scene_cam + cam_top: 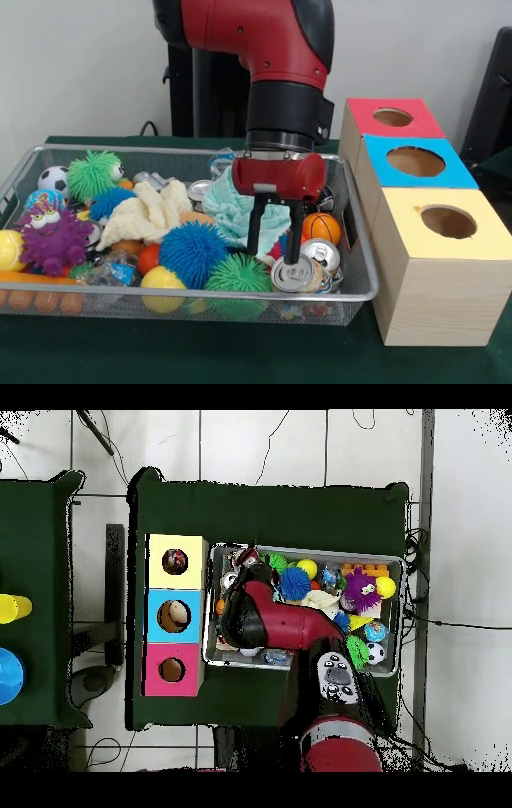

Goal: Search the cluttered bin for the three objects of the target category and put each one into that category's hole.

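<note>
Two silver cans (294, 274) lay top-up at the wire bin's (362, 290) front corner nearest the three boxes (438, 264), each with one hole. The gripper (274, 254) hung over them, fingers spread, one tip touching a can, holding nothing

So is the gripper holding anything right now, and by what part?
Nothing is clearly held. The gripper hangs open in the bin, one fingertip at the rim of a can lying below it; no closed grip shows.
</note>
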You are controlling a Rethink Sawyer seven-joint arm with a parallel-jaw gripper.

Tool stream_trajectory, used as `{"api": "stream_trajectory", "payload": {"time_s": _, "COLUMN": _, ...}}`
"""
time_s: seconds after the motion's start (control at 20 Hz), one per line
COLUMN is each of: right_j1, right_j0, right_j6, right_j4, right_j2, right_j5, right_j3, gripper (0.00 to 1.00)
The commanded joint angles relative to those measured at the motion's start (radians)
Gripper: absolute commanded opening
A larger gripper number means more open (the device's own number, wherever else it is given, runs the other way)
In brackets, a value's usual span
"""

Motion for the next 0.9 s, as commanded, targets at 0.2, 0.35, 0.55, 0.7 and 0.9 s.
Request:
{"api": "stream_trajectory", "payload": {"time_s": 0.2, "right_j1": -0.053, "right_j0": -0.079, "right_j6": 0.233, "right_j4": 0.029, "right_j2": 0.255, "right_j5": -0.005, "right_j3": 0.135, "gripper": 1.0}}
{"api": "stream_trajectory", "payload": {"time_s": 0.35, "right_j1": -0.044, "right_j0": -0.11, "right_j6": 0.25, "right_j4": 0.034, "right_j2": 0.297, "right_j5": -0.023, "right_j3": 0.154, "gripper": 1.0}}
{"api": "stream_trajectory", "payload": {"time_s": 0.55, "right_j1": -0.039, "right_j0": -0.126, "right_j6": 0.246, "right_j4": 0.039, "right_j2": 0.318, "right_j5": -0.032, "right_j3": 0.168, "gripper": 1.0}}
{"api": "stream_trajectory", "payload": {"time_s": 0.7, "right_j1": -0.04, "right_j0": -0.117, "right_j6": 0.256, "right_j4": 0.072, "right_j2": 0.322, "right_j5": -0.031, "right_j3": 0.188, "gripper": 1.0}}
{"api": "stream_trajectory", "payload": {"time_s": 0.9, "right_j1": -0.004, "right_j0": -0.101, "right_j6": 0.218, "right_j4": 0.075, "right_j2": 0.306, "right_j5": -0.022, "right_j3": 0.19, "gripper": 1.0}}
